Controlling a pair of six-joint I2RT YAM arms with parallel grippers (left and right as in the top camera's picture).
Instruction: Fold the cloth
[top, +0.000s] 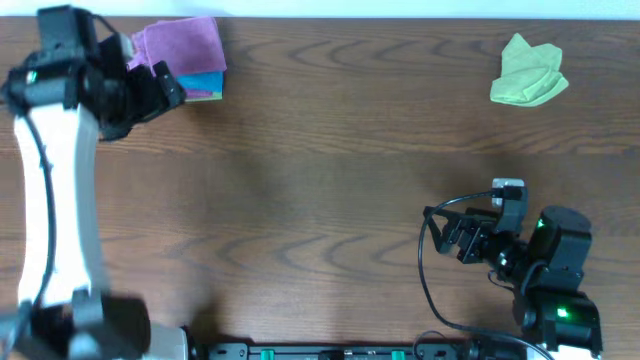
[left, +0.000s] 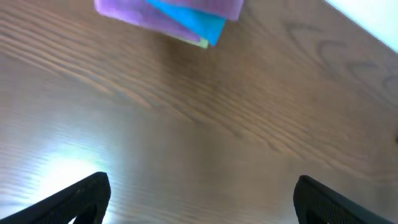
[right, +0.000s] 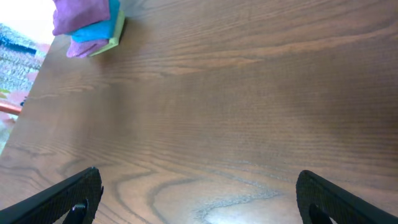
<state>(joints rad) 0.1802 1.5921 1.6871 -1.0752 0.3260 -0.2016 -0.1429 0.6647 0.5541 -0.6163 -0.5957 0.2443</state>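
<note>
A crumpled light-green cloth (top: 528, 73) lies at the far right of the table. A stack of folded cloths (top: 188, 55), purple on top with blue and yellow-green beneath, sits at the far left; it also shows in the left wrist view (left: 180, 14) and the right wrist view (right: 87, 25). My left gripper (top: 165, 85) is open and empty high above the table in front of the stack; in the left wrist view (left: 199, 196) its jaws are wide apart over bare wood. My right gripper (top: 455, 235) is open and empty near the front right, jaws wide apart in its wrist view (right: 199, 193).
The wooden table (top: 320, 170) spans the view. A black cable (top: 430, 250) loops off the right arm near the front edge. A pale wall edge (left: 373, 25) runs along the table's far side.
</note>
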